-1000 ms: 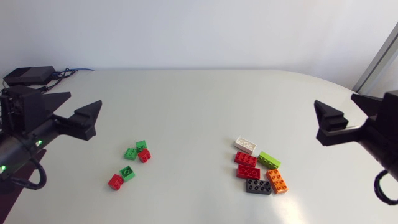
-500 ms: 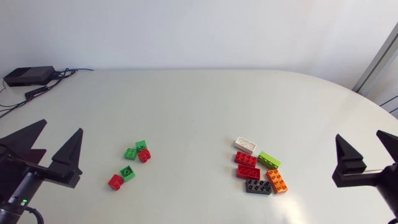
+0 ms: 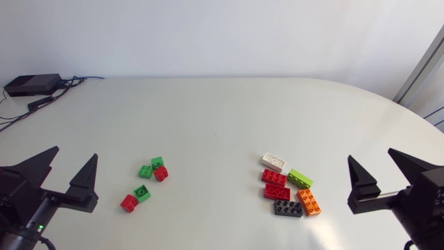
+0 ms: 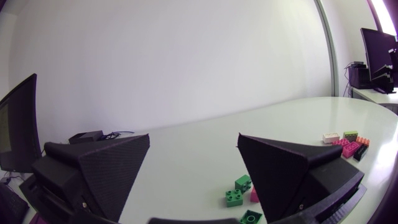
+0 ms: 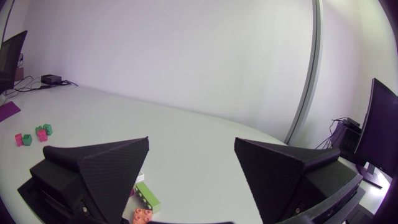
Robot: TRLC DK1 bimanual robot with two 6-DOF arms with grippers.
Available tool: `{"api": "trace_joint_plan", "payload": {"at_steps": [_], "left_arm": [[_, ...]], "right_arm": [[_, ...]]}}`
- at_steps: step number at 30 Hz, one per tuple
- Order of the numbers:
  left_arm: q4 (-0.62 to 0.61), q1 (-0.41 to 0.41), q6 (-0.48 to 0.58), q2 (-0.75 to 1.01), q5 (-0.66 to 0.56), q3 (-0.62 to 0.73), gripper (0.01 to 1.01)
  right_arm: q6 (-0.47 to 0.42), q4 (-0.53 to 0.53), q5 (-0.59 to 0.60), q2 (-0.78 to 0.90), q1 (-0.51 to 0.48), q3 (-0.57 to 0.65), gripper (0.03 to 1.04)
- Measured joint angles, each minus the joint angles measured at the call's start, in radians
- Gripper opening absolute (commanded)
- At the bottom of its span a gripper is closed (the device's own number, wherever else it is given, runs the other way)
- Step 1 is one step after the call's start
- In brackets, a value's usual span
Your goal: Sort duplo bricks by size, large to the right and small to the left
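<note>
Sorting is looking finished, as far as I am judging from here. I am taking the white brick (image 3: 273,162) as my marker. On my side of it, the black brick (image 3: 287,208) and the orange brick (image 3: 309,202) are lying nearest me. The nearer red brick (image 3: 277,192) and the farther red brick (image 3: 274,178) are sitting between those and the marker. The lime brick (image 3: 300,179) is lying just right of it and a little nearer. These six large ones are huddling together in one group.

Well left of the white brick, the small red brick (image 3: 129,203) and the small green brick (image 3: 142,193) are touching, nearer me. A trio of small bricks (image 3: 157,167) is clustering just beyond them. Nothing is straying on the worktop (image 3: 215,125) between the groups, so I am seeing no brick left to move.

Both arms are staying well above the table on my side of the marker. The left end effector (image 3: 74,154) is sitting far left of it, beyond even the small bricks, and the right end effector (image 3: 370,154) is sitting well right of it. Each is spread wide, gripping nothing, with its fingers pointing away from me. A black box (image 3: 31,85) is sitting far beyond the white brick and well to its left.
</note>
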Motion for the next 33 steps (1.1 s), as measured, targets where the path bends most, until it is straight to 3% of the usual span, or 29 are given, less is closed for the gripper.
{"api": "trace_joint_plan", "payload": {"at_steps": [13, 17, 20, 23, 33], "left_arm": [[-0.009, 0.052, 0.010, 0.000, -0.003, 0.000, 0.985], [-0.011, 0.052, -0.005, 0.000, -0.004, 0.000, 0.985], [-0.011, 0.053, -0.042, 0.000, -0.005, 0.000, 0.985], [-0.010, 0.053, -0.085, 0.000, -0.006, 0.000, 0.985], [0.003, 0.053, -0.117, 0.000, -0.006, 0.000, 0.985]], "right_arm": [[-0.011, 0.097, 0.001, 0.000, -0.009, -0.087, 0.99], [0.060, 0.126, 0.048, 0.000, -0.035, -0.092, 0.99], [0.127, 0.225, 0.086, 0.000, -0.103, -0.119, 0.99], [0.184, 0.241, 0.092, 0.000, -0.159, -0.124, 0.99], [0.185, 0.253, 0.070, 0.000, -0.090, -0.128, 0.99]]}}
